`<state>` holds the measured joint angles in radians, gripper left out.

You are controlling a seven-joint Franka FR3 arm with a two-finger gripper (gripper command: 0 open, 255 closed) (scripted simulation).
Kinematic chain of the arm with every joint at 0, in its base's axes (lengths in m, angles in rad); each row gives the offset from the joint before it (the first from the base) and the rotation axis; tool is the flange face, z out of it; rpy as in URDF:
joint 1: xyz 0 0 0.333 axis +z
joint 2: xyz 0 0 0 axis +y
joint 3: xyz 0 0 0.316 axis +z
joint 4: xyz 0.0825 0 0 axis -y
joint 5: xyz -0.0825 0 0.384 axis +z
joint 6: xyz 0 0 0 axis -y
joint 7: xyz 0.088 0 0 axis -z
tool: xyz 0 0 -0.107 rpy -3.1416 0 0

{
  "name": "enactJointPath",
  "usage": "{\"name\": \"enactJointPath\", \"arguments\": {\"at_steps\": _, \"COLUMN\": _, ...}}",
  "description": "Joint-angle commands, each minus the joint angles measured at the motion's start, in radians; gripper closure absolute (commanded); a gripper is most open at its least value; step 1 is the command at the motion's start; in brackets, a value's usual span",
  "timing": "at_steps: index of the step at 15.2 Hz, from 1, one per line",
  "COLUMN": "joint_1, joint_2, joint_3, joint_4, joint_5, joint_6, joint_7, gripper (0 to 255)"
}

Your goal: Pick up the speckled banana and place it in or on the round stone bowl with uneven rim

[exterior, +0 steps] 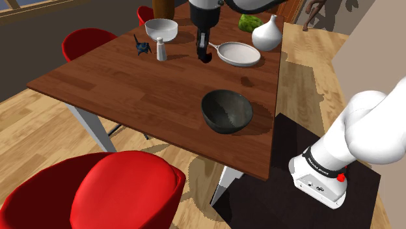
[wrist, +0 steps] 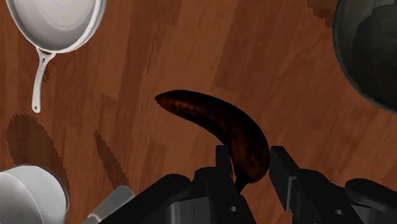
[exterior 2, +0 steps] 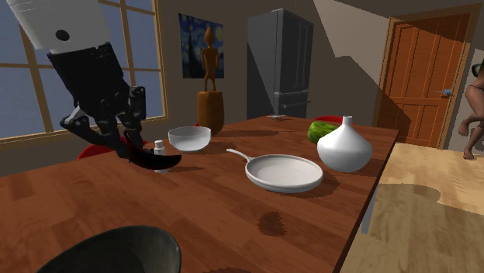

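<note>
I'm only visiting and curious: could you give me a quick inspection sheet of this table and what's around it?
Surface: brown wooden table, shadows on it.
Job's things: dark brown banana, held above the table; dark round bowl, empty, near the stand.
Clutter: white pan, white bowl, white vase, shaker, blue figurine, green item.
End effector: shut on one end of the banana.
Cables: nothing seen.
Surroundings: red chairs, window, wooden door.

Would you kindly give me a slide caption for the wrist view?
Gripper shut on a dark brown banana above the wooden table, white pan and dark bowl nearby.
</note>
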<state>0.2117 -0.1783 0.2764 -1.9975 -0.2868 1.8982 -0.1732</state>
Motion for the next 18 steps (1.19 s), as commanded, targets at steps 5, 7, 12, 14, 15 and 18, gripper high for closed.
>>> {"name": "enactJointPath", "arguments": {"at_steps": 5, "joint_1": 0.056, "joint_2": -0.155, "joint_3": 0.050, "joint_4": -0.131, "joint_5": 0.056, "joint_6": -0.040, "joint_7": 0.073, "gripper": 255}}
{"name": "enactJointPath", "arguments": {"at_steps": 7, "joint_1": 0.077, "joint_2": -0.202, "joint_3": 0.070, "joint_4": -0.165, "joint_5": 0.077, "joint_6": -0.060, "joint_7": 0.098, "gripper": 255}}
{"name": "enactJointPath", "arguments": {"at_steps": 12, "joint_1": 0.134, "joint_2": -0.308, "joint_3": 0.123, "joint_4": -0.227, "joint_5": 0.135, "joint_6": -0.118, "joint_7": 0.167, "gripper": 255}}
{"name": "enactJointPath", "arguments": {"at_steps": 14, "joint_1": 0.155, "joint_2": -0.339, "joint_3": 0.144, "joint_4": -0.254, "joint_5": 0.156, "joint_6": -0.127, "joint_7": 0.195, "gripper": 255}}
{"name": "enactJointPath", "arguments": {"at_steps": 15, "joint_1": 0.155, "joint_2": -0.338, "joint_3": 0.145, "joint_4": -0.267, "joint_5": 0.156, "joint_6": -0.114, "joint_7": 0.198, "gripper": 255}}
{"name": "enactJointPath", "arguments": {"at_steps": 18, "joint_1": 0.157, "joint_2": -0.337, "joint_3": 0.149, "joint_4": -0.305, "joint_5": 0.157, "joint_6": -0.076, "joint_7": 0.209, "gripper": 255}}
